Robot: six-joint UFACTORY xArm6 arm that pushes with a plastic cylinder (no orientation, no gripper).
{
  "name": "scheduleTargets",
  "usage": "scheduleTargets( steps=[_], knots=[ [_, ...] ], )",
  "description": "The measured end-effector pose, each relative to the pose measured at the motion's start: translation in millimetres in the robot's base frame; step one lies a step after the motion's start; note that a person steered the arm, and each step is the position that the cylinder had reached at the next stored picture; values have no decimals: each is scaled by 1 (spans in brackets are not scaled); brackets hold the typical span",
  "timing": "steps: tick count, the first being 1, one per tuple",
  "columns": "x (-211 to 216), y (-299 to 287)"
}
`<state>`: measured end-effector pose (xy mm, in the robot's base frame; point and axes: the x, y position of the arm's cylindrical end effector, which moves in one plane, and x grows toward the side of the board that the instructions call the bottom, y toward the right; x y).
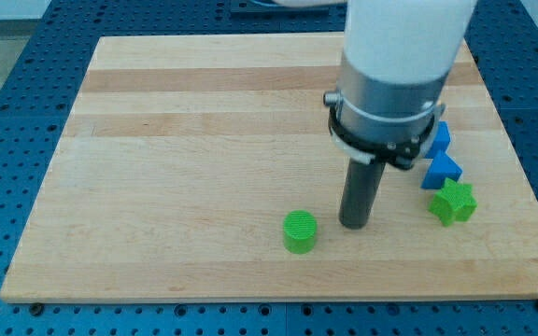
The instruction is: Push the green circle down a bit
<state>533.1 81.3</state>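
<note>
Green circle (299, 231) on wooden board (176, 140)

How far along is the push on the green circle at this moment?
Nothing looks done yet: the green circle sits near the board's bottom edge. In hand: my tip stands just to its right, apparently not touching. Left: getting above it and pushing down.

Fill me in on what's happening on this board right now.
A robot arm ending in a dark rod is working over a wooden board. My tip sits just to the view's right of the green circle, slightly above it, with a small gap and no visible contact. The circle lies near the board's bottom edge. Off to the view's right are a green star and two blue blocks, the upper one partly hidden by the arm. None of these is being touched.
</note>
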Motion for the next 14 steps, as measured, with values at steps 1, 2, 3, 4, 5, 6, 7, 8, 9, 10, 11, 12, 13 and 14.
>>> scheduleTargets(
  steps=[1,2,3,4,5,6,7,8,9,10,11,12,13,14],
  knots=[
    [0,-2],
    [0,-16],
    [0,-40],
    [0,-45],
    [0,-46],
    [0,-46],
    [0,-46],
    [0,-47],
    [0,-53],
    [0,-54],
    [0,-56],
    [0,-56],
    [0,-56],
    [5,-56]
  ],
)
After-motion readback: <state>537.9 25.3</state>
